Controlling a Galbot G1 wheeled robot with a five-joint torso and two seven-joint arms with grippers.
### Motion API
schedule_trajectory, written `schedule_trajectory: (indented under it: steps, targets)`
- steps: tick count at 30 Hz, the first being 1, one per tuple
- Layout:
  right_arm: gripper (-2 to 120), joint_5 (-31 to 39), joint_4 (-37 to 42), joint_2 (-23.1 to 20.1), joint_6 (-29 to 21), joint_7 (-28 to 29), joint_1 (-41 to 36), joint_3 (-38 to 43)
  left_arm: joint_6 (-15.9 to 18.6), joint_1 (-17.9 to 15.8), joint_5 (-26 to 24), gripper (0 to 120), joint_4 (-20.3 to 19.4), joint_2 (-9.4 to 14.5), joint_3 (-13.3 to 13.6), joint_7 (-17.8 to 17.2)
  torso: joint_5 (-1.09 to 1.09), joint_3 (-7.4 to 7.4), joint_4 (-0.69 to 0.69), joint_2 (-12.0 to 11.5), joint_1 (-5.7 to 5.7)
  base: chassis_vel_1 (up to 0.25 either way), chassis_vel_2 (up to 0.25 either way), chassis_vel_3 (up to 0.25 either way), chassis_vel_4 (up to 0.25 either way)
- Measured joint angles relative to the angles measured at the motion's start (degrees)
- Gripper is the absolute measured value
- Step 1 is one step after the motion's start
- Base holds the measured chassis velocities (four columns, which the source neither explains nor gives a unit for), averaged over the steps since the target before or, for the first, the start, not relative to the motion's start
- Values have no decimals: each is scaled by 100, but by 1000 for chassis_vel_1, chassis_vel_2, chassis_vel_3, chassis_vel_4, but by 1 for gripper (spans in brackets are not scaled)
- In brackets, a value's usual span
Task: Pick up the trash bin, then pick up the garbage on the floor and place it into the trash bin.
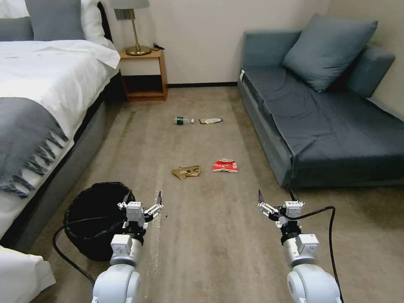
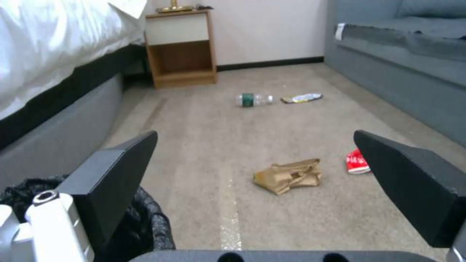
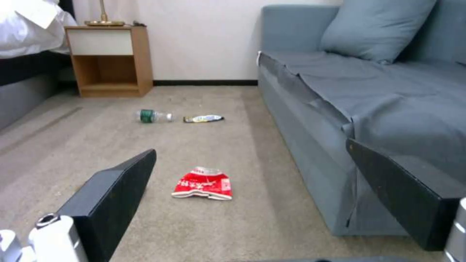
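Trash bin (image 1: 94,219) beside the left claw (image 1: 143,200); both left and right claw (image 1: 275,196) spread wide, empty

Beige carpet (image 1: 210,235) bears the trash bin (image 1: 90,219), bottle (image 1: 183,121), wrapper (image 1: 210,120), paper bag (image 1: 186,171), red packet (image 1: 225,166).

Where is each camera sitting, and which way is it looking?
Head view: up high, looking down the carpet; both arms, left gripper beside the trash bin, right gripper, jaws open.
Left wrist view: low, facing forward at the paper bag; its fingers.
Right wrist view: low, facing the red packet.
All share the bottle.
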Motion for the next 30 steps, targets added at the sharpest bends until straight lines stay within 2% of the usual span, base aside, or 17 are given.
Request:
schedule_trajectory:
  steps: [22, 27, 30]
  targets:
    - [100, 3, 0, -1, -1, 1, 0, 0, 10, -2, -20, 100, -5, 12, -10, 0, 0, 0, 0, 0, 0, 0, 0, 0, 0]
    - [100, 365, 144, -204, -164, 172, 27, -68, 234, -97, -517, 100, -133, 226, -210, -223, 0, 0, 0, 0, 0, 0, 0, 0, 0]
    - [100, 879, 364, -488, -406, 417, 67, -166, 480, -200, -1041, 100, -268, 447, -422, -470, 0, 0, 0, 0, 0, 0, 0, 0, 0]
